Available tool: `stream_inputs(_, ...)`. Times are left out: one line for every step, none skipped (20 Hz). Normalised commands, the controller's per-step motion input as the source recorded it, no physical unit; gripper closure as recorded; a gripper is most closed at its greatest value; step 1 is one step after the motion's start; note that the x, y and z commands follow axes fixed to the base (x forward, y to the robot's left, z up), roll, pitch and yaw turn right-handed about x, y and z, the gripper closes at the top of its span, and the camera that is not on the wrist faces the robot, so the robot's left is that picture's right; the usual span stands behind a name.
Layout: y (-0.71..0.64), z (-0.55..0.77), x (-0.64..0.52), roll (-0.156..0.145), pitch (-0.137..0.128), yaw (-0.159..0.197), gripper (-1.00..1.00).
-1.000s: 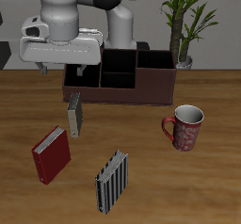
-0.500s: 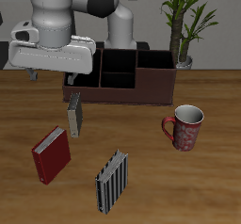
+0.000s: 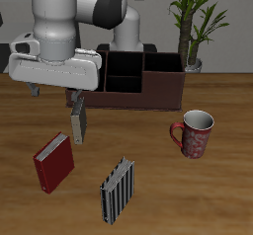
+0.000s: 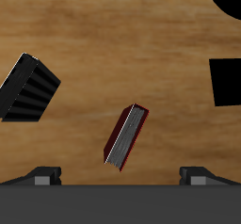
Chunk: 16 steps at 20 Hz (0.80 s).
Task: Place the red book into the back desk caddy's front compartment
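The red book (image 3: pixel 54 162) stands upright on the wooden table near the front edge; it also shows in the wrist view (image 4: pixel 127 136), dark red with white page edges. My gripper (image 3: pixel 57 91) hangs open and empty above the table, between the book and the caddy, apart from both. Its fingertips (image 4: pixel 42 174) frame the wrist view. The back desk caddy (image 3: pixel 158 94) is a dark maroon box at the table's back. Its front compartment (image 3: pixel 124 83) is a small black cell in the middle section, holding nothing.
A thin grey book (image 3: pixel 79 120) stands just below my gripper, in front of the caddy. A black-and-grey striped book (image 3: pixel 117 190) stands near the front edge, also in the wrist view (image 4: pixel 28 87). A red mug (image 3: pixel 194 133) and a potted plant (image 3: pixel 193 27) stand beside the caddy.
My gripper has moved away from the caddy toward the table's front and a little lower, still open. The books, mug and caddy have not moved.
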Motion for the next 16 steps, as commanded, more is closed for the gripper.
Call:
stream_inputs(-0.12,-0.25,0.16,0.050,-0.013,-0.012,-1.00)
stream_inputs(-0.27,-0.24,0.16,0.017,-0.032,-0.041,-1.00)
stream_inputs(-0.22,-0.22,0.12,0.003,-0.030,-0.089,-1.00)
stream_inputs(-0.15,-0.16,0.07,0.026,-0.049,-0.039,-1.00)
stream_inputs(-0.24,-0.31,0.05,-0.022,-0.034,-0.037,-1.00)
stream_inputs(-0.10,-0.19,0.04,0.014,-0.010,-0.102,-1.00)
stream_inputs(0.09,0.01,0.00,0.000,0.000,0.000,-1.00)
stream_inputs(-0.31,-0.44,0.06,0.022,-0.092,-0.133,-1.00)
stream_inputs(0.15,-0.01,-0.01,0.000,0.000,0.000,-1.00)
stream_inputs(-0.09,-0.35,0.03,0.020,-0.023,-0.096,-1.00)
stream_inputs(-0.08,-0.24,0.01,0.055,-0.005,-0.142,-1.00)
stream_inputs(-0.32,-0.23,0.02,-0.042,-0.006,-0.148,-1.00)
stream_inputs(-0.09,-0.29,0.02,-0.043,-0.016,-0.116,-1.00)
stream_inputs(0.01,-0.41,0.09,0.018,0.065,0.047,-1.00)
stream_inputs(-0.06,-0.31,0.03,-0.039,0.020,-0.037,-1.00)
stream_inputs(-0.08,-0.23,0.02,0.000,0.008,-0.106,-1.00)
